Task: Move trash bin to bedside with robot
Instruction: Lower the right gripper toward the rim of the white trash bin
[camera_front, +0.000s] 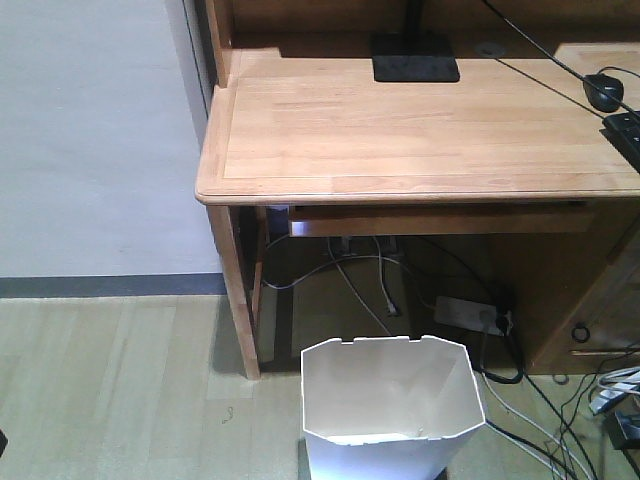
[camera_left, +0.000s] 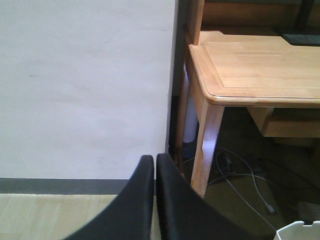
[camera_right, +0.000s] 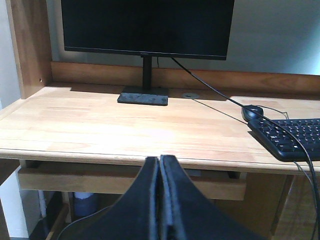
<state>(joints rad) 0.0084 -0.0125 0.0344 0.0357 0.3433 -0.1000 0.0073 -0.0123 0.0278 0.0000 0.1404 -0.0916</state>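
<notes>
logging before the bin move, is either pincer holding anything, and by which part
Nothing is held: left pincer and right pincer are shut and empty, the trash bin stands free.

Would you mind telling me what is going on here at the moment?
Nothing is being handled yet. The white trash bin stands on the floor in front of the wooden desk, untouched. The left tool and the right tool are both shut and empty. No bed is in view.

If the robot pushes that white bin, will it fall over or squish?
The trash bin looks empty and thin-walled, so probably light and bendy. It narrows downward, so a high push might tip it. On the smooth floor it should slide.
</notes>
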